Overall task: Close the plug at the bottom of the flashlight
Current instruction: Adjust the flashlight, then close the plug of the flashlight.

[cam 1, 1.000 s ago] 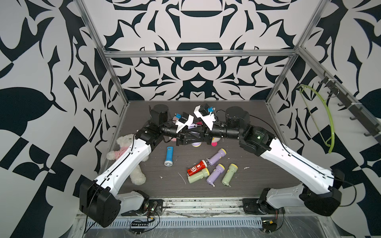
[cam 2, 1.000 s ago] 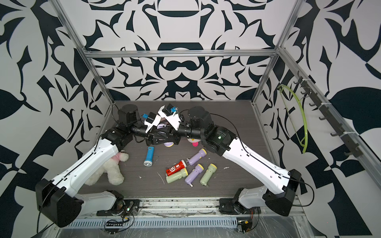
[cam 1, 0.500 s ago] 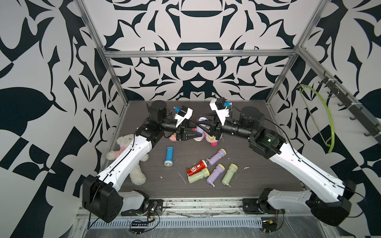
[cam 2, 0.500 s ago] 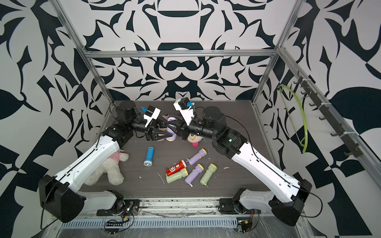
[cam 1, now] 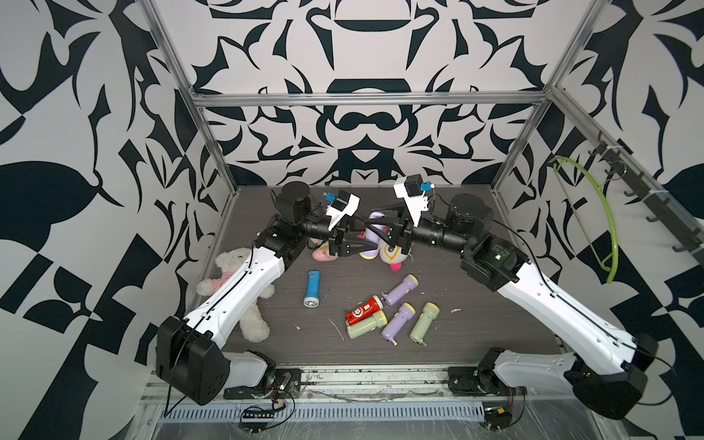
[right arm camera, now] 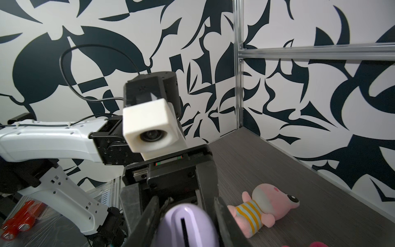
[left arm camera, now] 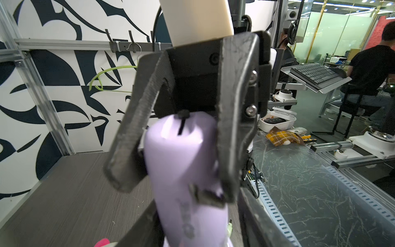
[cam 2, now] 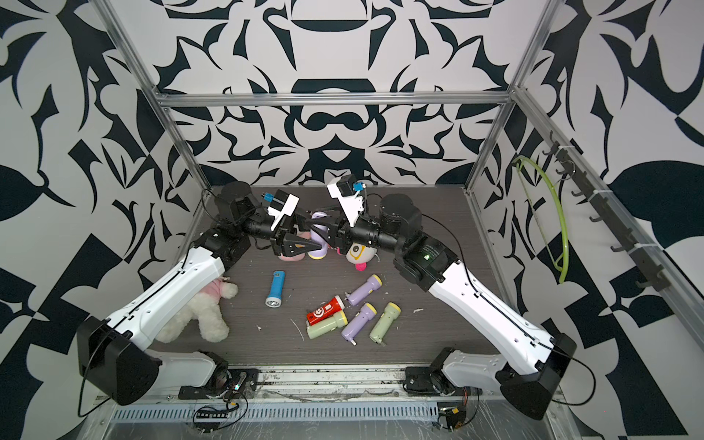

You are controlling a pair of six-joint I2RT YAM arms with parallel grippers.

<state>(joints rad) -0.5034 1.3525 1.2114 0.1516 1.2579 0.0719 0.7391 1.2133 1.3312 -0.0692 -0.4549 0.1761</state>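
Patterned walls [cam 1: 362, 114] boxed in the table [cam 1: 476, 316]. Aloft near its back edge, the right fingers [left arm camera: 233, 128] pinched the lilac flashlight [left arm camera: 186, 166]. Whether the left fingers [cam 2: 297, 245] gripped it, I couldn't tell. They'd best press the plug squarely, with the right side braced.

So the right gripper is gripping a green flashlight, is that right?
Not quite, only the colour is off. The right gripper is gripping a purple flashlight, not a green one. The right wrist view shows its lilac end clamped between the jaws.
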